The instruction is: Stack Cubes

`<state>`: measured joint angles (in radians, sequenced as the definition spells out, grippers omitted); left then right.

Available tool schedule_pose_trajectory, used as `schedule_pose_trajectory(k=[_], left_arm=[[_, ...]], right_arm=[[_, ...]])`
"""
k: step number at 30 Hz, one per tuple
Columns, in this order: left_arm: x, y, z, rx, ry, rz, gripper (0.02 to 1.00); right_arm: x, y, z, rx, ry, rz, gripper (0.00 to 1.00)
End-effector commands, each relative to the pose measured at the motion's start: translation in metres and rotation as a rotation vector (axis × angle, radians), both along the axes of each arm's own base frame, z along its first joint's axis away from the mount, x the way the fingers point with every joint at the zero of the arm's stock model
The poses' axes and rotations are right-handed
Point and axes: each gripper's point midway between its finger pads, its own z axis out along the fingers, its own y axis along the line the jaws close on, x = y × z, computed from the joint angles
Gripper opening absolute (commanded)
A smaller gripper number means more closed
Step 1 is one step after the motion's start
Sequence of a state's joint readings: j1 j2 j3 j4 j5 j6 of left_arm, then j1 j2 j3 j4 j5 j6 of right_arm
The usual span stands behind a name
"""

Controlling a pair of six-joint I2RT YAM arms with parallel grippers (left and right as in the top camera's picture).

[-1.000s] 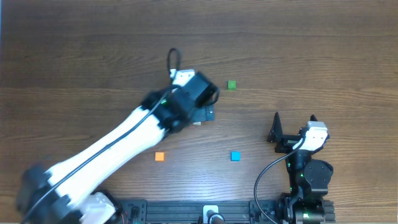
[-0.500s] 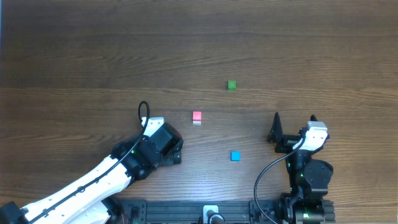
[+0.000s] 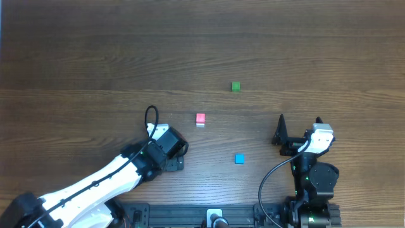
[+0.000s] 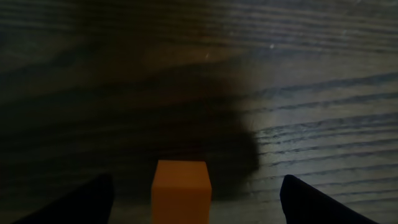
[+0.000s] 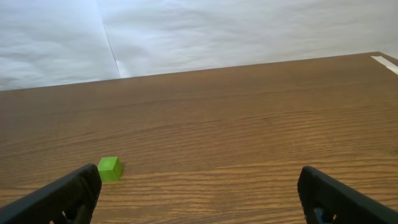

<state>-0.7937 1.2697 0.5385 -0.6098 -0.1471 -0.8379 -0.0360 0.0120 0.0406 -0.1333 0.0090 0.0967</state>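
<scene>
Left wrist view puts the orange cube (image 4: 181, 190) on the worktop (image 4: 311, 93) between the wide-spread fingers of the left end effector (image 4: 196, 208), which grips nothing. Grasping it looks like the step in hand: the fingers should come down square to the cube's flat sides and close gently so it does not twist. Farther out, in the top view, the pink cube (image 3: 200, 118) seems to rest on a white cube (image 3: 200, 124), the likely stack. The blue cube (image 3: 239, 159) and green cube (image 3: 235, 87) lie apart. The right end effector (image 3: 297, 128) hangs open and empty.
</scene>
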Motion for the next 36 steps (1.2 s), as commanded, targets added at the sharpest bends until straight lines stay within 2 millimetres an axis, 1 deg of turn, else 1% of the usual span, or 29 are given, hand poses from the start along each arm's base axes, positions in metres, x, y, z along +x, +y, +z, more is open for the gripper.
schedule_pose_trajectory(k=[1,4,10,14,15,36], left_arm=[[-0.007,0.000,-0.009,0.002,0.044,0.004,0.840],[-0.008,0.000,-0.010,0.004,0.050,0.003,0.801],[-0.009,0.001,-0.011,0.007,0.054,0.005,0.590],[-0.015,0.007,-0.012,0.026,0.080,0.039,0.520],[-0.016,0.008,-0.013,0.028,0.084,0.052,0.489],[-0.011,0.014,-0.012,0.052,0.058,0.090,0.356]], right_arm=[[0.000,-0.001,-0.003,-0.008,0.001,0.000,0.993],[0.000,-0.001,-0.003,-0.008,0.001,0.000,0.993],[0.000,-0.001,-0.003,-0.008,0.001,0.000,0.993],[0.000,-0.001,-0.003,-0.008,0.001,0.000,0.993],[0.000,-0.001,-0.003,-0.008,0.001,0.000,0.991],[0.000,-0.001,-0.003,-0.008,0.001,0.000,0.993]])
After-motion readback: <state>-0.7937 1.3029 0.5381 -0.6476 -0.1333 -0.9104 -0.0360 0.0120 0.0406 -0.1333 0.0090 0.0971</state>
